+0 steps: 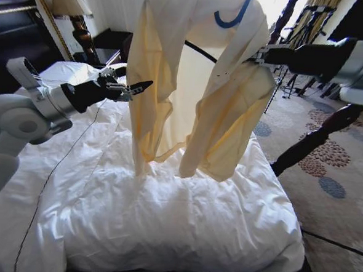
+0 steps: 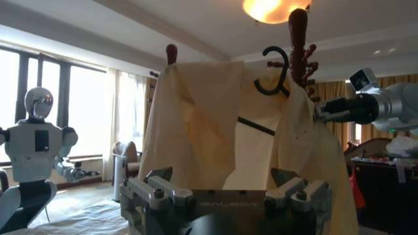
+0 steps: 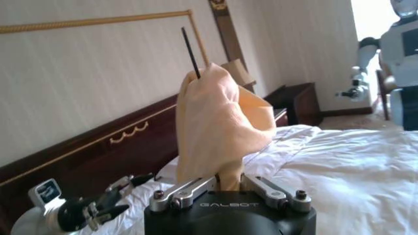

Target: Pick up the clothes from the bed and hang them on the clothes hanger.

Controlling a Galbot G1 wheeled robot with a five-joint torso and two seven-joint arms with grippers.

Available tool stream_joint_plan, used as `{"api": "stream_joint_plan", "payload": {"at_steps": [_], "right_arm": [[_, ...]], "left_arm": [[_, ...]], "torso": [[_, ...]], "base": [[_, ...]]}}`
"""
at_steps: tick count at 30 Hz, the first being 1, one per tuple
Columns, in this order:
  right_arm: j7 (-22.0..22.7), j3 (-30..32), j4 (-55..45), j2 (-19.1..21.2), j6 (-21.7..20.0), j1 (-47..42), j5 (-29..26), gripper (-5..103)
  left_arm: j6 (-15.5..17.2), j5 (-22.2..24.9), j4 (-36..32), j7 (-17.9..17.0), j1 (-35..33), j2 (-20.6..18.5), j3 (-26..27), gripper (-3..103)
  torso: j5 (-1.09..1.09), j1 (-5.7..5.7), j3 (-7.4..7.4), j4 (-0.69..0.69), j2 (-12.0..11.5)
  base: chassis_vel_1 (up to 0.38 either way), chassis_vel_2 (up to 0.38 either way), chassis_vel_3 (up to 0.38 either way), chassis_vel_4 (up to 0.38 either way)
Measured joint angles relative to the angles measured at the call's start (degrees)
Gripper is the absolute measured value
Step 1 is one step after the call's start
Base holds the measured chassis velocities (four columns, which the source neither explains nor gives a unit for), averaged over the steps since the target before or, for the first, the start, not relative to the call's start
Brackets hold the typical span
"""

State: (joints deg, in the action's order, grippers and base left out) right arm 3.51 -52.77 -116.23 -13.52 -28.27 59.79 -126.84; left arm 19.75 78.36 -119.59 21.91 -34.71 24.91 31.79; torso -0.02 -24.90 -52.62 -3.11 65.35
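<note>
**Clothes hanging lopsided above the bed, one pinch from slipping**

Clothes (image 1: 196,94), a pale yellow-cream long-sleeved top, are hanging in the air above the bed (image 1: 164,215), draped over the clothes hanger (image 1: 202,52), whose thin dark bar is showing through the open front. The right pincer (image 1: 260,57) is reaching in from the right and closing on a fold of the cloth at one shoulder; its wrist view is showing the fabric bunched between its fingers (image 3: 186,191). The left pincer (image 1: 138,87) is hovering just beside the opposite edge of the top, jaws parted and holding nothing.

The main risk, as I judge it, is that the thin fabric is sitting unevenly: one side is riding high while the other is sagging, so a release or a tug could be sending it sliding off the hanger and down onto the white duvet (image 1: 105,168). The pinch is also catching only a little cloth, which could be slipping out. Whether the shoulders are properly seated on the hanger I cannot tell.

A blue hook (image 1: 233,16) is curving near the collar, and in the left wrist view a dark hook (image 2: 277,68) is sitting close to a coat stand (image 2: 298,44) with knobbed pegs, where cloth could be snagging. A dark twisted post (image 1: 310,141) is standing to the right, under the right arm. A thin black cable (image 1: 69,160) is trailing across the duvet beneath the left arm. Another robot (image 2: 36,152) is standing by the window, well apart.
</note>
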Motion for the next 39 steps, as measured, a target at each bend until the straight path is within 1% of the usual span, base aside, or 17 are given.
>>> {"api": "stream_joint_plan", "payload": {"at_steps": [1,2,4,9,12,13,16,17,19,21,22,24,26,27,29,31,39], "right_arm": [[2.64,1.01,-0.64,0.62,0.41,0.23,-1.89,0],[2.64,1.01,-0.64,0.62,0.41,0.23,-1.89,0],[5.01,3.85,-1.46,1.89,0.95,-0.24,-3.82,0],[6.97,5.26,-2.44,4.82,-0.46,1.89,-5.21,0],[12.93,5.11,-2.06,7.37,-6.24,6.70,-9.20,0],[12.93,5.11,-2.06,7.37,-6.24,6.70,-9.20,0],[13.51,5.16,-0.39,9.45,-10.83,8.21,-8.19,0],[13.51,5.16,-0.39,9.45,-10.83,8.21,-8.19,0],[14.58,5.70,0.42,11.00,-13.01,8.18,-6.89,0],[14.92,8.89,0.60,13.21,-13.79,5.49,-5.33,0],[14.92,8.89,0.60,13.21,-13.79,5.49,-5.33,0],[12.91,10.20,0.64,16.00,-13.85,2.56,-2.14,0],[6.39,9.95,1.54,19.63,-13.92,0.23,5.48,0],[6.39,9.95,1.54,19.63,-13.92,0.23,5.48,0],[0.77,9.60,2.96,22.12,-13.92,-1.00,11.95,0],[-1.32,9.59,4.19,23.64,-13.92,-1.68,15.49,0],[-2.05,10.99,10.66,24.41,-13.89,-2.87,22.20,0]], "left_arm": [[-0.02,0.02,-0.05,-0.03,-0.11,0.00,0.12,100],[-0.02,0.02,-0.05,-0.03,-0.11,0.00,0.12,100],[-0.07,0.04,-0.25,-0.08,-0.26,0.10,0.25,100],[-0.12,0.06,-0.46,-0.16,-0.45,0.36,0.34,100],[-0.26,0.11,-0.81,-0.37,-0.65,0.42,0.80,100],[-0.26,0.11,-0.81,-0.37,-0.65,0.42,0.80,100],[-0.41,0.33,-1.78,-1.87,-0.50,0.70,1.04,100],[-0.41,0.33,-1.78,-1.87,-0.50,0.70,1.04,100],[-1.36,0.39,-3.04,-6.12,-0.49,1.04,1.08,100],[-2.50,0.91,-4.85,-13.32,-0.62,1.56,1.09,100],[-2.50,0.91,-4.85,-13.32,-0.62,1.56,1.09,100],[-3.21,1.34,-6.37,-18.71,-1.10,2.36,1.84,100],[-3.32,1.38,-7.69,-21.43,-2.71,3.13,4.11,100],[-3.32,1.38,-7.69,-21.43,-2.71,3.13,4.11,100],[-3.33,1.39,-8.60,-21.95,-4.63,3.68,6.29,100],[-3.32,1.35,-9.36,-21.96,-6.85,4.40,8.27,100],[-3.19,0.81,-12.00,-21.39,-13.51,6.67,13.12,100]], "torso": [[0.01,0.00,0.00,0.00,0.00],[0.01,0.00,0.00,0.00,0.00],[0.00,0.00,0.00,0.01,0.00],[0.01,-0.01,0.00,0.00,0.00],[-0.01,0.00,0.00,-0.02,0.00],[-0.01,0.00,0.00,-0.02,0.00],[0.00,0.00,0.00,0.01,0.00],[0.00,0.00,0.00,0.01,0.00],[0.01,-0.01,0.00,0.00,0.00],[0.00,-0.01,0.00,0.01,0.00],[0.00,-0.01,0.00,0.01,0.00],[0.00,-0.01,0.00,-0.01,0.00],[0.04,0.00,0.00,0.00,0.00],[0.04,0.00,0.00,0.00,0.00],[0.04,-0.01,0.00,-0.01,0.00],[0.02,-0.01,0.00,-0.01,0.00],[-0.01,-0.01,0.00,0.00,0.00]], "base": [[0.000,0.000,0.000,0.000],[0.000,0.000,0.000,0.000],[0.000,0.000,0.000,0.000],[0.000,0.000,0.000,0.000],[0.000,0.000,0.000,0.000],[0.000,0.000,0.000,0.000],[0.000,0.000,0.000,0.000],[0.000,0.000,0.000,0.000],[0.000,0.000,0.000,0.000],[0.000,0.000,0.000,0.000],[0.000,0.000,0.000,0.000],[0.000,0.000,0.000,0.000],[0.000,0.000,0.000,0.000],[0.000,0.000,0.000,0.000],[0.000,0.000,0.000,0.000],[0.000,0.000,0.000,0.000],[0.000,0.000,0.000,0.000]]}}
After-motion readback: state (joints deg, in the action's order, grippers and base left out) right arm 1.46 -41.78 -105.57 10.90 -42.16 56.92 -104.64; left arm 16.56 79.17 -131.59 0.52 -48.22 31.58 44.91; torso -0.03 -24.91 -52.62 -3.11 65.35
